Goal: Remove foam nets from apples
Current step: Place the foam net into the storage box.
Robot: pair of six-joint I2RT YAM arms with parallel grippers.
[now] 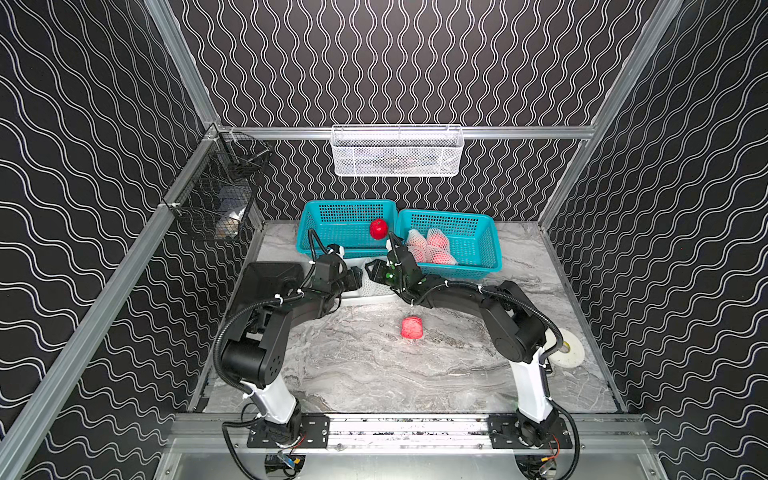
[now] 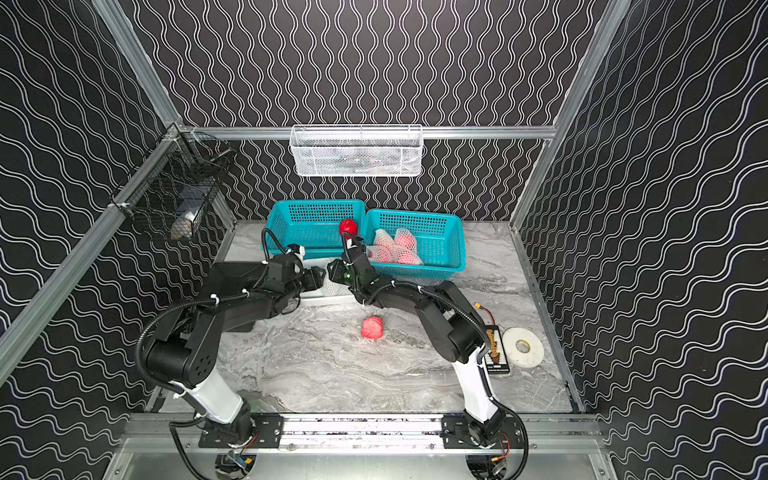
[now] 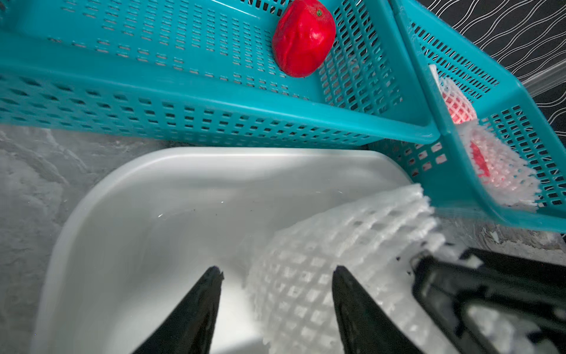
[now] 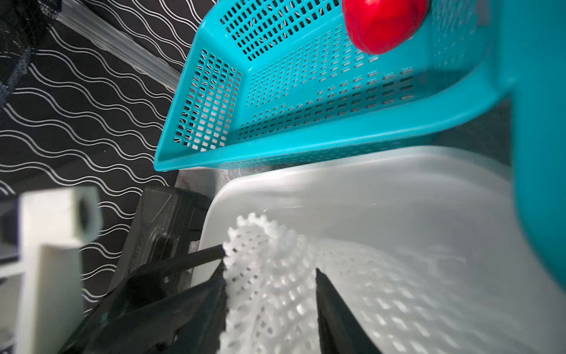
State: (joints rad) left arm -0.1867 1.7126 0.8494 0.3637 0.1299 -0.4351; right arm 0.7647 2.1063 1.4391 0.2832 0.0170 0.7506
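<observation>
Empty foam net (image 3: 352,239) over the white tub (image 3: 153,214), near the worktop's rear edge, likely for dropping there. My left claw (image 3: 277,269) stands released; whether my right claw (image 4: 269,269) grips it, I cannot tell.

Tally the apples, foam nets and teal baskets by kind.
Round red apples: 6 (glossy bare apple, mottled bare apple, four netted apples)
White foam mesh nets: 5 (four on apples, one empty net above the white plastic tub)
Teal slotted plastic baskets: 2
Total: 13
</observation>
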